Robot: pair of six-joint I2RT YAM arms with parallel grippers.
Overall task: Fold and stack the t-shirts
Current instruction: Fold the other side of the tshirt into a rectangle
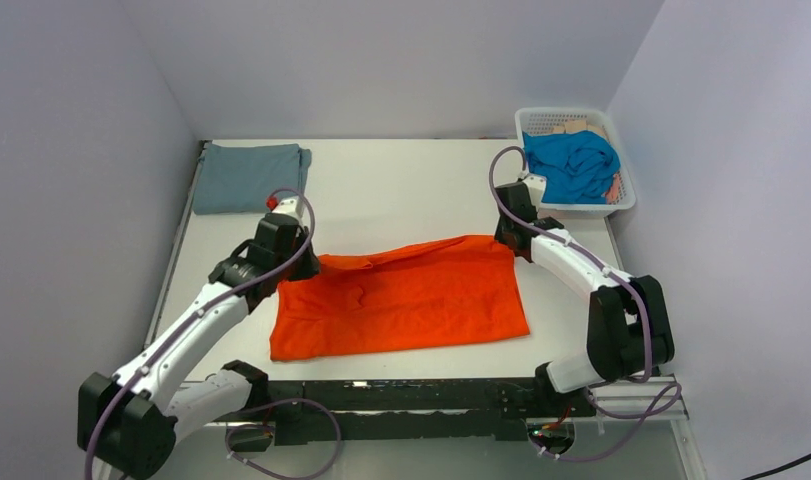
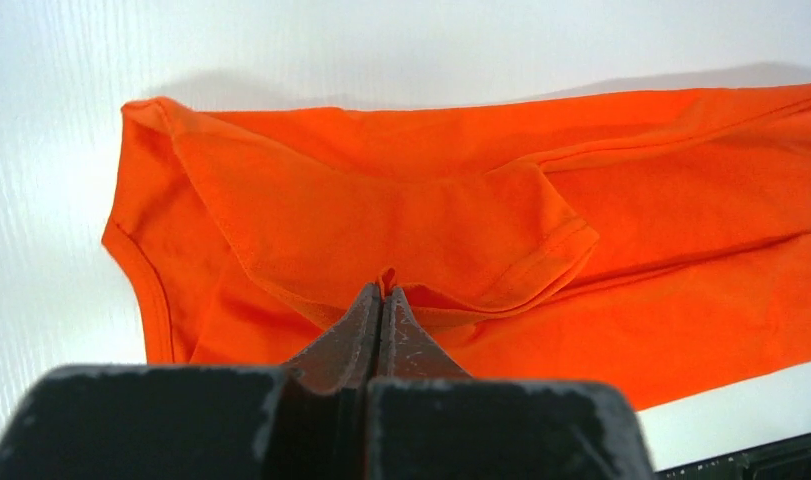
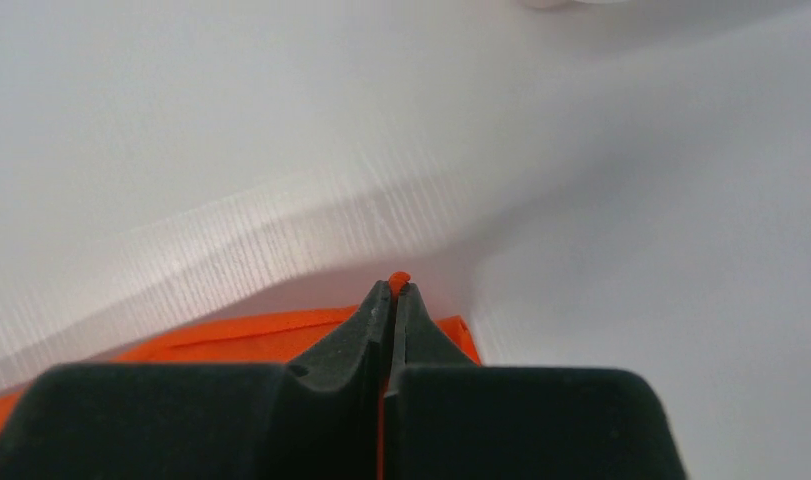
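The orange t-shirt (image 1: pixel 401 300) lies spread across the middle of the table, partly folded. My left gripper (image 1: pixel 303 262) is shut on its far left edge; the left wrist view shows the gripper (image 2: pixel 383 292) pinching a fold of the orange t-shirt (image 2: pixel 381 200). My right gripper (image 1: pixel 509 240) is shut on the far right corner; a bit of the orange t-shirt (image 3: pixel 241 335) sticks out between the tips of the gripper (image 3: pixel 393 284). The grey-blue t-shirt (image 1: pixel 249 176) lies folded at the far left. The turquoise-blue t-shirt (image 1: pixel 573 163) is crumpled in the basket.
The white lattice basket (image 1: pixel 629 190) stands at the far right corner by the right wall. Walls close in the table on the left, back and right. The arm mounting rail (image 1: pixel 411 395) runs along the near edge.
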